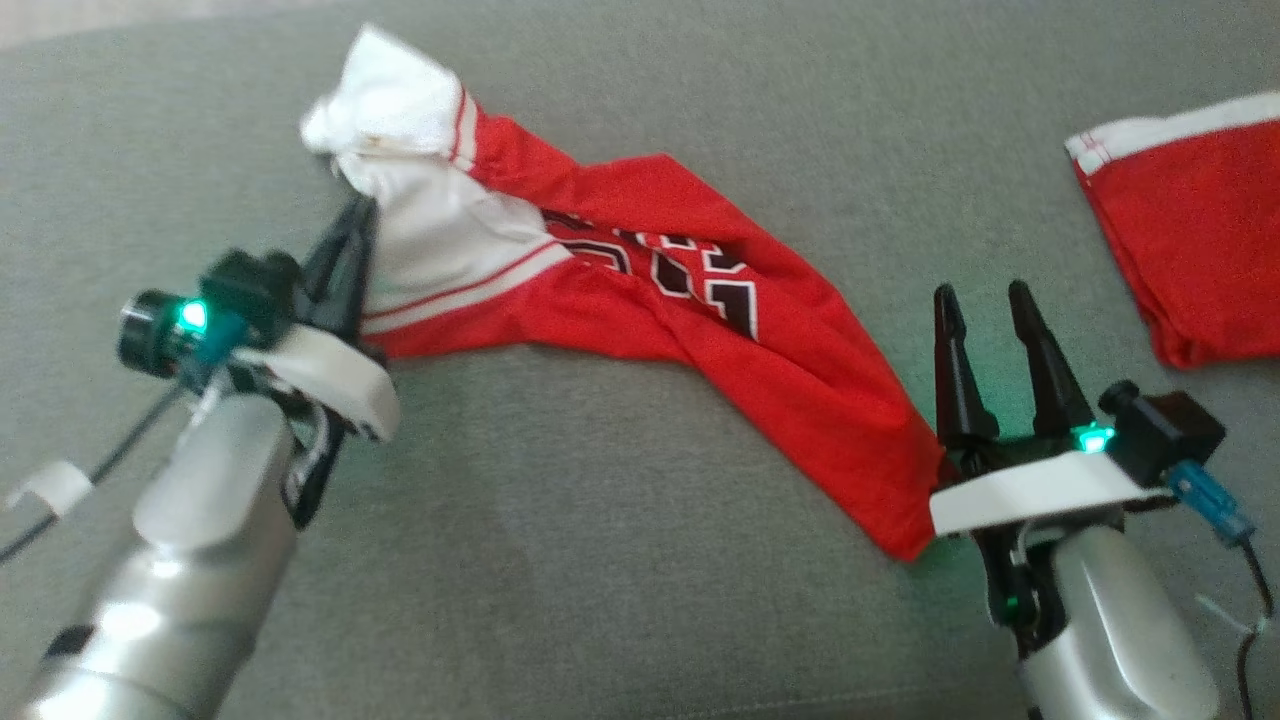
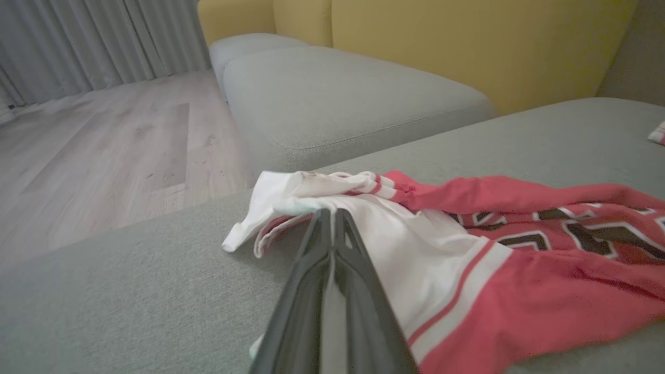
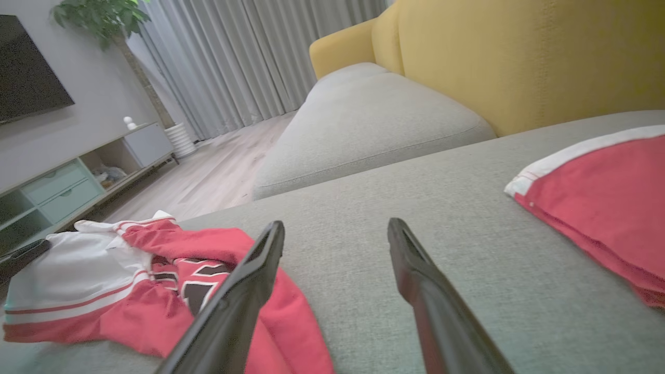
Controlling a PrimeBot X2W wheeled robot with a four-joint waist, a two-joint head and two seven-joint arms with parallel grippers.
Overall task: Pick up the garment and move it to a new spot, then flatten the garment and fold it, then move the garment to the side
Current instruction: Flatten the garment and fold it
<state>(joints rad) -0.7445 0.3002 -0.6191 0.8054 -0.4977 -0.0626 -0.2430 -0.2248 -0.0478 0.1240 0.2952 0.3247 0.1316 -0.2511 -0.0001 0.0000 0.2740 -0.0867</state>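
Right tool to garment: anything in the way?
Nothing visible. The open right tool sits just beside the red end of the garment on the grey sofa cushion, with no object between them. The second red piece lies off to the tool's right, apart and out of the path.

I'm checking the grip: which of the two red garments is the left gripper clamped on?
The crumpled garment with black lettering; the left gripper pinches its white end. The folded garment lies apart, untouched.

Left gripper (image 1: 360, 215) is pinched closed; right gripper (image 1: 982, 295) has 2 fingers spread apart.
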